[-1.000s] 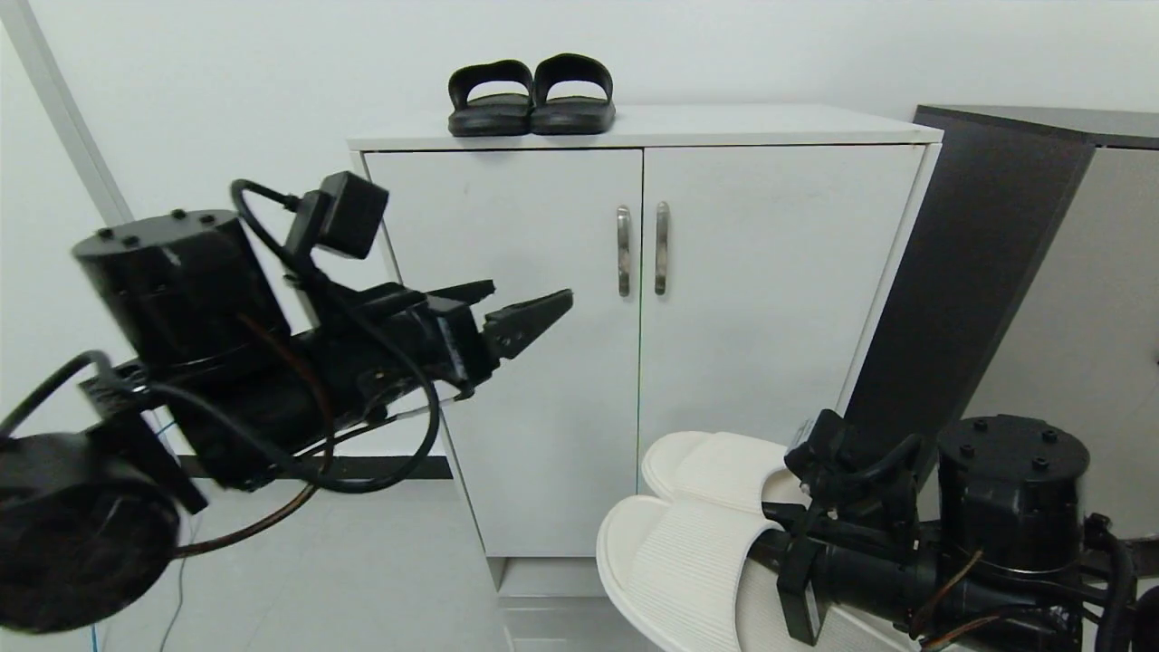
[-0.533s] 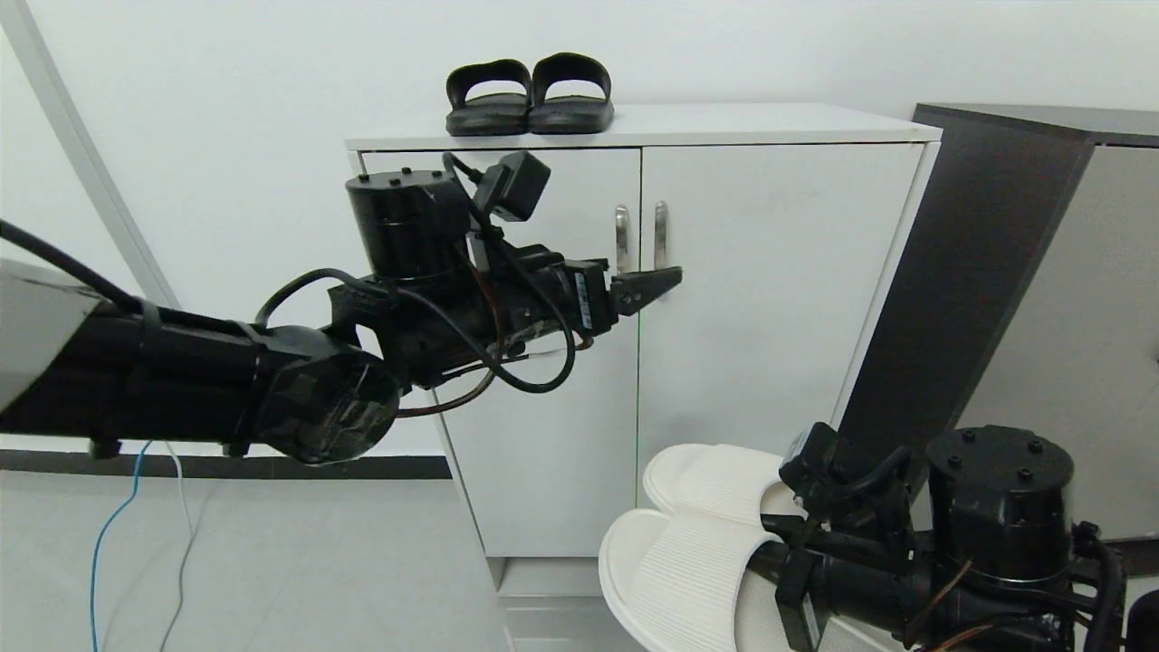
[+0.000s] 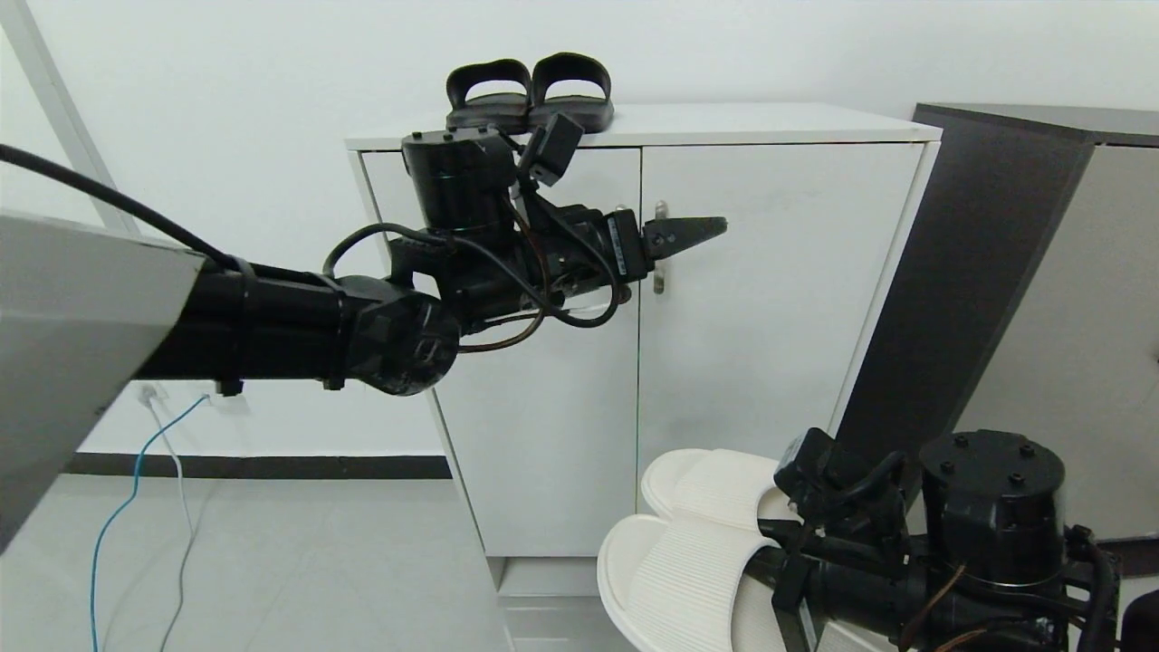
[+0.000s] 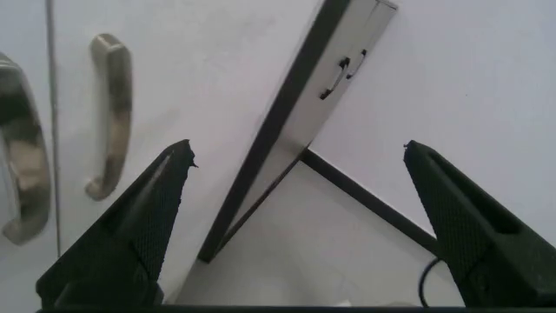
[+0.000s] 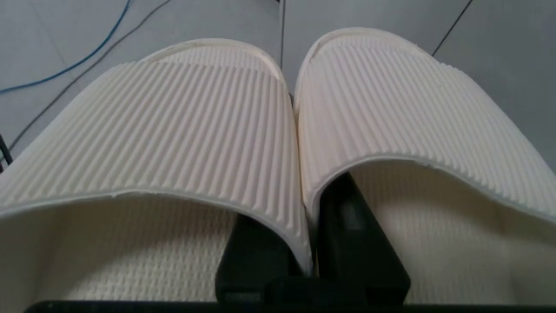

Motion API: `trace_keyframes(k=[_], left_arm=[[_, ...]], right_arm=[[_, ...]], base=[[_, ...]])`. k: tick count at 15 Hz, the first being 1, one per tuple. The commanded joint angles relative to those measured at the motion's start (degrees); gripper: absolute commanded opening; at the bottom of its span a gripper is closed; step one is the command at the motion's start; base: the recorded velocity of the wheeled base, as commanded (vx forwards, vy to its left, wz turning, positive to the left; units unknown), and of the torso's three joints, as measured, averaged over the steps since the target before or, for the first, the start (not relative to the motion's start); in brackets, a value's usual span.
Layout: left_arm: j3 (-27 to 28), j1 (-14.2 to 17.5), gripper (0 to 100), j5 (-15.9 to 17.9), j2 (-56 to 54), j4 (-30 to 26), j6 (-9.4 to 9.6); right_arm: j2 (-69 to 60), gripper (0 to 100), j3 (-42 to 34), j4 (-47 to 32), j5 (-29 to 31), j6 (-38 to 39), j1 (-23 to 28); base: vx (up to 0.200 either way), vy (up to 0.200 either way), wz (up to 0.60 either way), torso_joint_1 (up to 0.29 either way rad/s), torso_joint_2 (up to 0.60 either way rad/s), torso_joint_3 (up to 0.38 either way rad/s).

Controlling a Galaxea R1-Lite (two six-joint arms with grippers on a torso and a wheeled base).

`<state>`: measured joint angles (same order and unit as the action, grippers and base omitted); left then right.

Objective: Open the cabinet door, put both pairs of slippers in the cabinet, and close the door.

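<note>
Cabinet doors (image 3: 761,308) closed; left hand (image 4: 297,149) open, close to door handles (image 3: 660,263). Right hand (image 3: 783,557) grips 2 white slippers (image 3: 688,552), near right.

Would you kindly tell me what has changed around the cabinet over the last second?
The left gripper has swung up and to the robot's right, from lower down by the left door to the level of the door handles, jaws open and holding nothing. Unchanged: both cabinet doors are shut, the black slippers sit on top, and the right gripper holds the white slippers.
</note>
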<state>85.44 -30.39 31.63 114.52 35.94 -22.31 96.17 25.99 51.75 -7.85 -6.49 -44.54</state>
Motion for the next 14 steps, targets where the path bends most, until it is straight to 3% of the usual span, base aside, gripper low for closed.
trace_keyframes(k=[1,5,9,14], left_arm=[[4.56,0.16,100,-0.96,3.43,-1.48,-0.10],[8.60,0.33,100,-5.18,4.75,-5.62,0.16],[10.62,0.86,100,-7.46,6.59,-5.88,1.39],[13.78,0.42,100,-7.99,9.32,-6.76,2.18]], right_arm=[[0.07,0,-0.06,0.02,-0.06,-0.02,-0.02],[0.16,0,-0.06,0.02,-0.06,0.07,-0.02],[0.16,0,-0.33,0.02,-0.24,0.07,-0.02],[0.51,0,-0.41,0.02,-0.32,-0.02,-0.02]], base=[[0.000,0.000,0.00,0.000,0.00,0.000],[0.000,0.000,0.00,0.000,0.00,0.000],[0.000,0.000,0.00,0.000,0.00,0.000],[0.000,0.000,0.00,0.000,0.00,0.000]])
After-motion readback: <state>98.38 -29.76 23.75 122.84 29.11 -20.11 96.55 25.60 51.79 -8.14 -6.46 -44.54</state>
